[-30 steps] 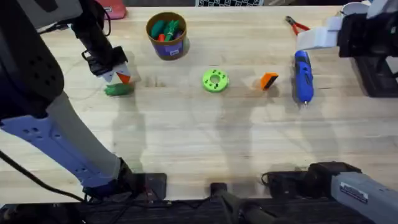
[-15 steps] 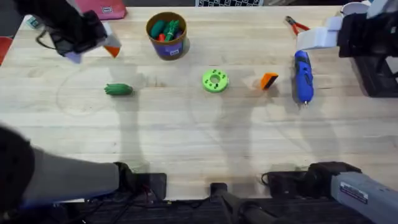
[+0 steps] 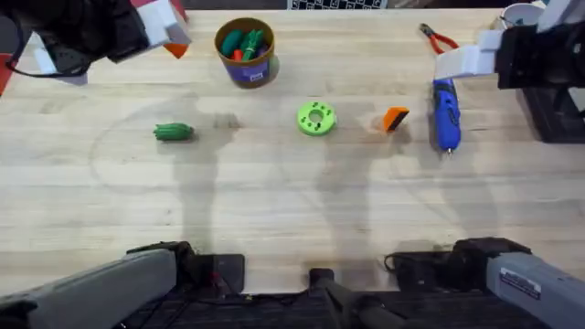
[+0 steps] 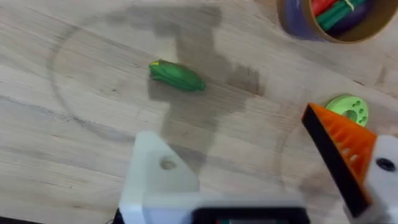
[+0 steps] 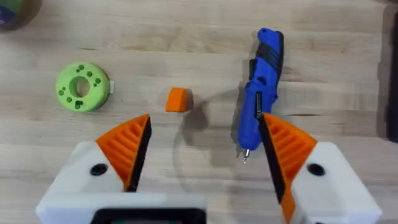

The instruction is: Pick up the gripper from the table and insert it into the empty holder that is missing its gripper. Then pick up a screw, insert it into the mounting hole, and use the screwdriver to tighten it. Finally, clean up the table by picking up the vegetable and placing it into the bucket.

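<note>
Left hand (image 3: 160, 27) is up at the far left of the surface (image 3: 292, 210), spread and holding nothing. In its wrist view one finger is a bare white holder (image 4: 158, 180) with a visible hole, the other finger carries an orange ribbed pad (image 4: 339, 149). Right hand (image 5: 202, 155) hovers over the far right, also spread and empty, both orange pads on; seen from its wrist cam, the screwdriver (image 5: 261, 87) lies flat just beyond its fingers. The loose orange gripper (image 3: 395, 119) lies on the surface between the lime green disc (image 3: 316, 119) and the blue screwdriver, apart from both. The vegetable (image 3: 174, 132) lies flat left of centre, well apart from the disc. The bucket (image 3: 245, 50) stands upright at the far side, left of centre, with green and red toy items inside. Red-handled pliers (image 3: 437, 38) sit at the far right edge, beyond the screwdriver. Can't make out any screw on the surface.
</note>
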You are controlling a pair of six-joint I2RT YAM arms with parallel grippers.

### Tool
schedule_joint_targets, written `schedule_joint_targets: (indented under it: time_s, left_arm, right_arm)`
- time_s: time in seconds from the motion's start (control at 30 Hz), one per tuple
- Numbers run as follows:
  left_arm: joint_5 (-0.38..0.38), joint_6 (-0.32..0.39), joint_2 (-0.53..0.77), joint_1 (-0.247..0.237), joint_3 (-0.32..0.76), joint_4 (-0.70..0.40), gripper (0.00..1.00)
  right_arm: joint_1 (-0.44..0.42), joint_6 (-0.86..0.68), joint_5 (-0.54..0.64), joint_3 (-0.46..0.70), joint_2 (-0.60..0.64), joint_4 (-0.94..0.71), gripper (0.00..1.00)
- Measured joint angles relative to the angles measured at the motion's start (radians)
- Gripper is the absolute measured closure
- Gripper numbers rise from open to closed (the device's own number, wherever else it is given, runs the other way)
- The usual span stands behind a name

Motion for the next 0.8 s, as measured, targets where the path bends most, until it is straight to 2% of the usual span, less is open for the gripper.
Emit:
schedule_joint_targets:
  time_s: [0.1,0.37,0.5,0.8]
  left_arm:
    - [-0.009,0.014,-0.007,-0.028,0.0,-0.005,0.013]
    - [-0.064,0.047,-0.016,-0.149,0.0,-0.043,0.014]
    - [-0.091,0.06,-0.062,-0.204,0.0,-0.054,0.014]
    - [-0.153,0.068,-0.239,-0.216,-0.065,-0.071,0.013]
  right_arm:
    - [0.0,0.0,0.0,0.0,0.0,-0.003,0.008]
    - [0.0,0.0,0.0,0.0,0.0,-0.003,0.008]
    - [0.0,0.0,0.0,0.0,0.0,-0.003,0.008]
    - [0.0,0.0,0.0,0.0,0.0,-0.007,0.008]
